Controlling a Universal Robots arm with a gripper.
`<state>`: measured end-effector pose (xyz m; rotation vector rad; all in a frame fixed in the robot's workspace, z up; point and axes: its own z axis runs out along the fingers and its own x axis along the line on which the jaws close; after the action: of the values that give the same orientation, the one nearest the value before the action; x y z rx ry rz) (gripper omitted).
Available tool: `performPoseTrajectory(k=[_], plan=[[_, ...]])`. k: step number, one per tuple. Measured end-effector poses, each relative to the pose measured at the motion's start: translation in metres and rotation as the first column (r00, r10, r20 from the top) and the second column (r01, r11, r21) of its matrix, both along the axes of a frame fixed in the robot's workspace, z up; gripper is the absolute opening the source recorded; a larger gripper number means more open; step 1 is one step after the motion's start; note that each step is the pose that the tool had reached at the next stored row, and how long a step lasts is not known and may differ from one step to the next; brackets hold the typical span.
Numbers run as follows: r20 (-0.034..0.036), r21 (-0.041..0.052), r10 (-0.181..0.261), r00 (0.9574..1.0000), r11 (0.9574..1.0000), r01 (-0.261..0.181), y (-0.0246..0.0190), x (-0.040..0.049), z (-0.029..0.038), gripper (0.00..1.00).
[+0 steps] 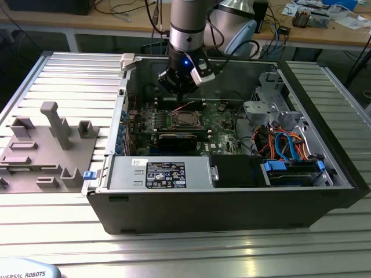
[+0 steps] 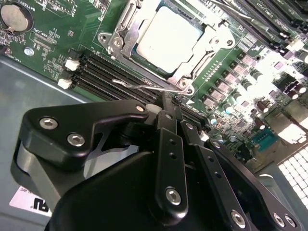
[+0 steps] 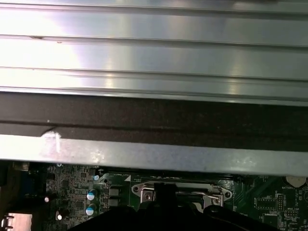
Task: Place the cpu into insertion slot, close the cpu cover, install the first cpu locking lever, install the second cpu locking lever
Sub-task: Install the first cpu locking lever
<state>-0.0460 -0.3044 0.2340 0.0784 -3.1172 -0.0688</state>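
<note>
Open computer case (image 1: 324, 191), silvery square cpu (image 2: 166, 36) under closed cover (image 2: 187, 72), end effector (image 2: 169, 111) fingers pressed together

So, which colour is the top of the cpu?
Silver-grey; the cpu shows best in the second wrist view.

Ribbed silvery metal surface (image 3: 154, 48) across the far part of the first wrist view, in long parallel ridges with soft glare; below it a dark band, the black case wall (image 3: 154, 122); then a pale grey metal edge (image 3: 159, 156), scuffed white near one end; beneath that, green board (image 3: 72, 185) crowded with small parts, two blue-topped capacitors (image 3: 90, 202) close together; silvery socket frame (image 3: 180, 190) with a screw at each visible corner; round coin cell (image 3: 299, 181) at the picture's edge; black gripper body (image 3: 163, 216) blocking the socket's middle.
</note>
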Motion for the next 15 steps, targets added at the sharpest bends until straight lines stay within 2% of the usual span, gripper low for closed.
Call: performPoseTrajectory(k=[6, 15], plan=[[0.0001, -0.0004, 0.037, 0.9993, 0.9993, -0.037, 0.0036, 0.0000, -0.0048, 0.11], [-0.0002, -0.0006, 0.037, 0.9993, 0.9993, -0.037, 0.0038, 0.0013, -0.0136, 0.11]])
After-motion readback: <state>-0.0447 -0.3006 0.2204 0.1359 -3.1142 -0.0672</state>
